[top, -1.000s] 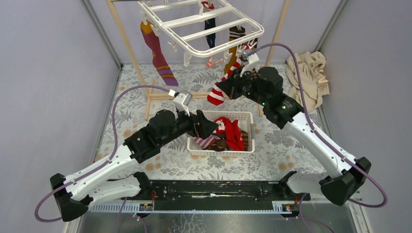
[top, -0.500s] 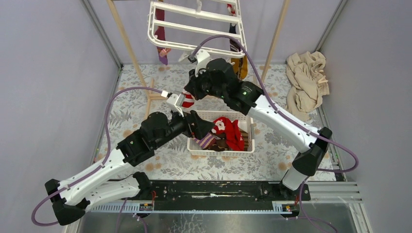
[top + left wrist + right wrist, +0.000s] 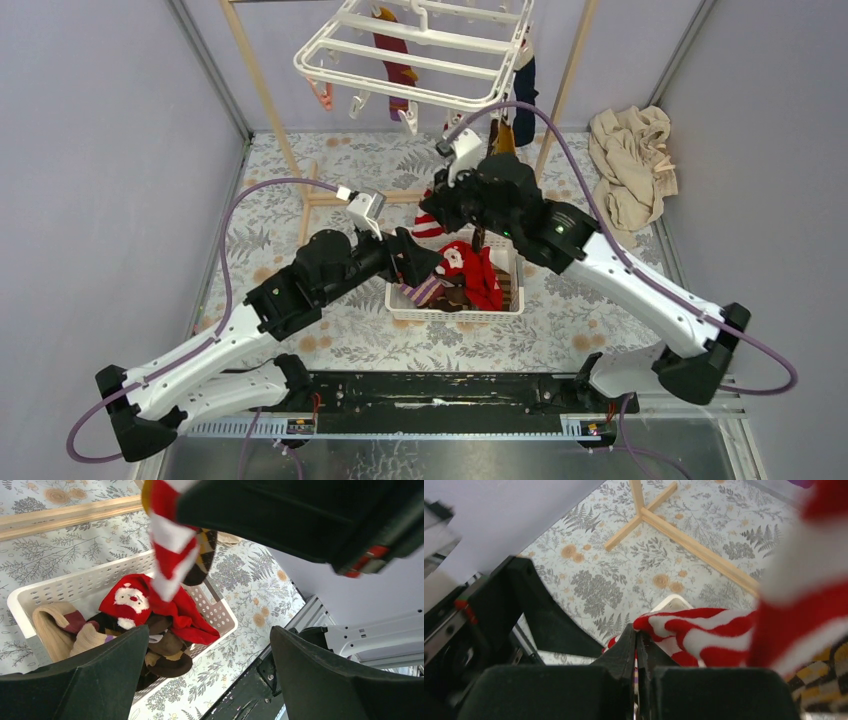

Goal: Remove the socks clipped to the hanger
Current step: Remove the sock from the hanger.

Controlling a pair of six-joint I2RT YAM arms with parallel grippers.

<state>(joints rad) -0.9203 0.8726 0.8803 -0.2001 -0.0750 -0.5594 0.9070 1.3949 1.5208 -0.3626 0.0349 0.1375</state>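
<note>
The white hanger (image 3: 400, 50) hangs at the top, tilted. A red and mustard sock (image 3: 395, 55), a navy sock (image 3: 526, 78) and a mustard sock (image 3: 502, 135) stay clipped to it. My right gripper (image 3: 440, 205) is shut on the red-white striped sock (image 3: 428, 220), which is also still clipped to the hanger and hangs above the basket's far edge. The right wrist view shows the fingers (image 3: 638, 635) pinching the sock's end (image 3: 704, 630). My left gripper (image 3: 425, 262) is open and empty over the basket; its wrist view (image 3: 210, 675) shows the striped sock (image 3: 167, 545) overhead.
The white perforated basket (image 3: 450, 313) holds several socks, among them a red Santa sock (image 3: 127, 602). The wooden pole frame (image 3: 265, 90) stands behind, its base bar (image 3: 694, 545) on the floral table. A beige cloth (image 3: 630, 165) lies at the right.
My right gripper pulled on the striped sock clipped to the hanger, swung left, then came back right and lower toward the basket. The hanger swung and tilted. My left arm barely moved.
</note>
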